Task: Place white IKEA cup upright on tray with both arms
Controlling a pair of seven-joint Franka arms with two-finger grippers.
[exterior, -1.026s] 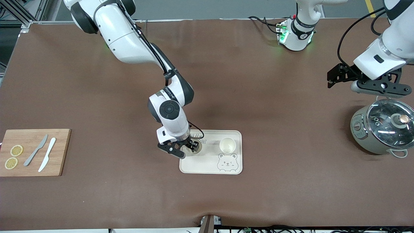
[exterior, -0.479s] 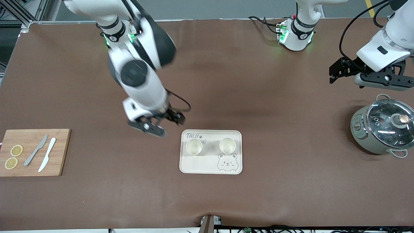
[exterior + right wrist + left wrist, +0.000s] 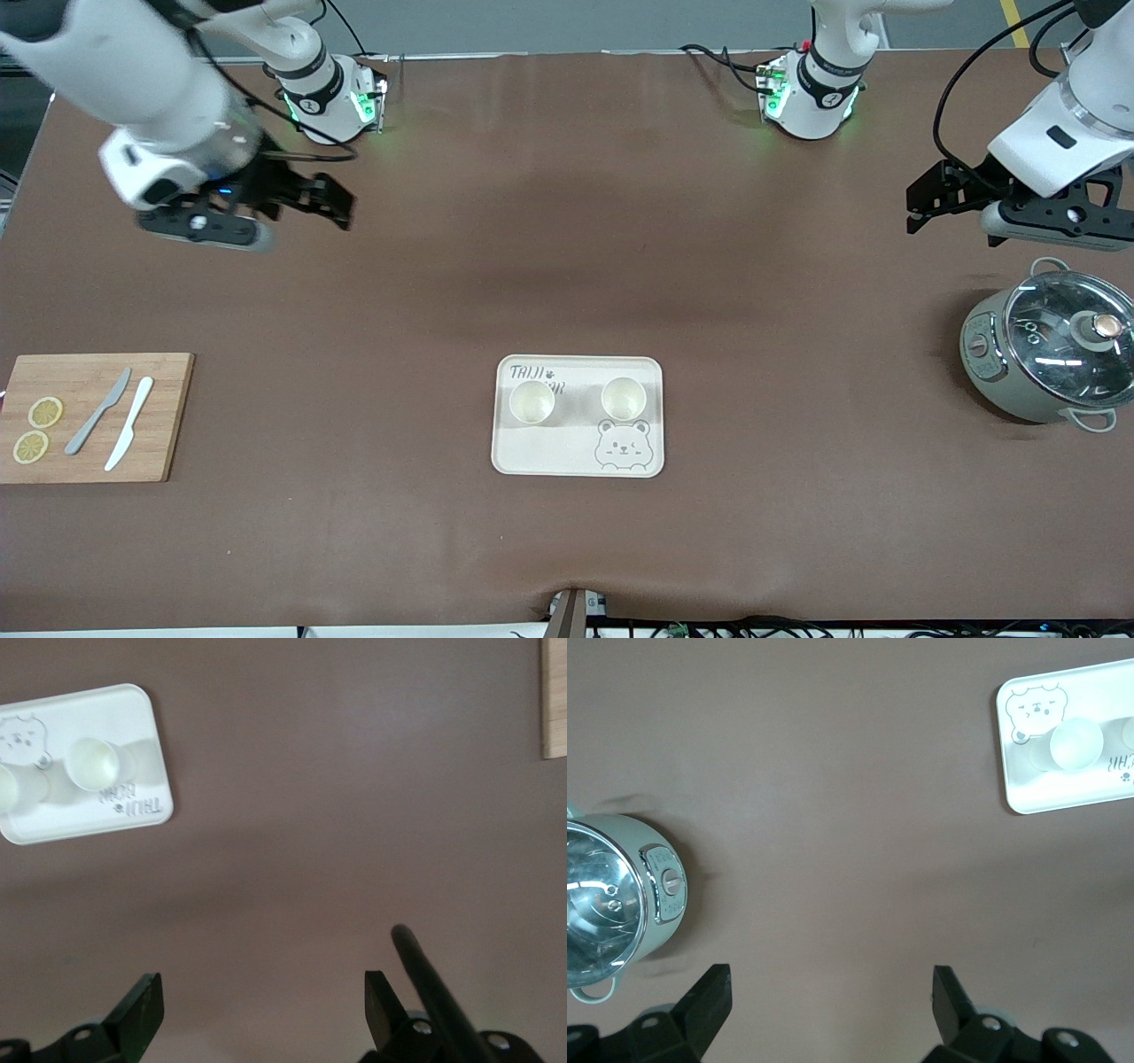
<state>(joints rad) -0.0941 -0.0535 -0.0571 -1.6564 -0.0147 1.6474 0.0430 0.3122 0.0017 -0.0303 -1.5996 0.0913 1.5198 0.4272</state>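
Brown table (image 3: 567, 266) carries tray (image 3: 576, 452), cutting board (image 3: 168, 416), pot (image 3: 1041, 359).

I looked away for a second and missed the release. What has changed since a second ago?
The right gripper let go of the cup at the right arm's end of the tray and pulled up and away toward its base, jaws open. The left gripper drifted slightly, high up and off to the side of the pot. Both cups, tray and cutting board stayed put.

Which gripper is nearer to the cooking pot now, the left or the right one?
Left. The left gripper hangs open high over the table, off to the side of the pot; the right gripper, open, is over the table's right-arm end.
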